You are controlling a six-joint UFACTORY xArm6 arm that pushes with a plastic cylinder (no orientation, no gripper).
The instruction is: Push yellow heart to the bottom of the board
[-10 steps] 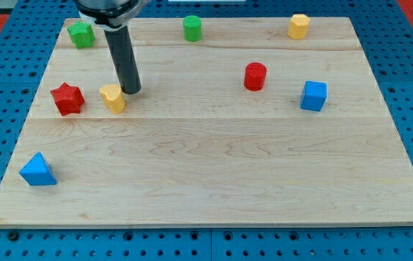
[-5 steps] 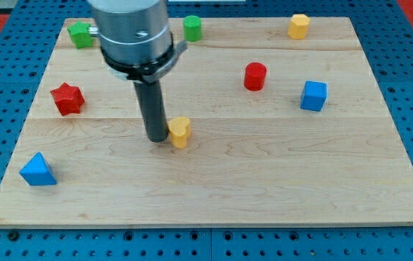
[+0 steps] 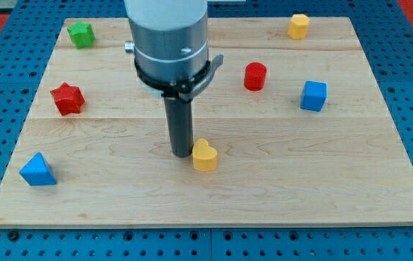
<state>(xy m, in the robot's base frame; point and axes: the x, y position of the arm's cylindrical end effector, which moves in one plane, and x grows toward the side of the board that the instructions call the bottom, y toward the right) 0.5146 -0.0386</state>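
Nearest, blue triangular block [image 3: 38, 170] sat at the board's [image 3: 300, 188] lower left | yellow heart [image 3: 205, 156] lay below centre (short of the bottom edge) | my tip [image 3: 181, 153], a bare rod, touched its left side | farther: red star [image 3: 67, 98], red cylinder [image 3: 255, 76], blue cube [image 3: 313, 96] | farthest: green block [image 3: 81, 34], yellow block [image 3: 298, 26].

Your wooden tabletop [image 3: 279, 181] carries a yellow heart [image 3: 204, 155], red star [image 3: 67, 98], blue pyramid [image 3: 37, 170], blue cube [image 3: 313, 95], red cylinder [image 3: 255, 75], green block [image 3: 81, 34] and yellow block [image 3: 298, 26].
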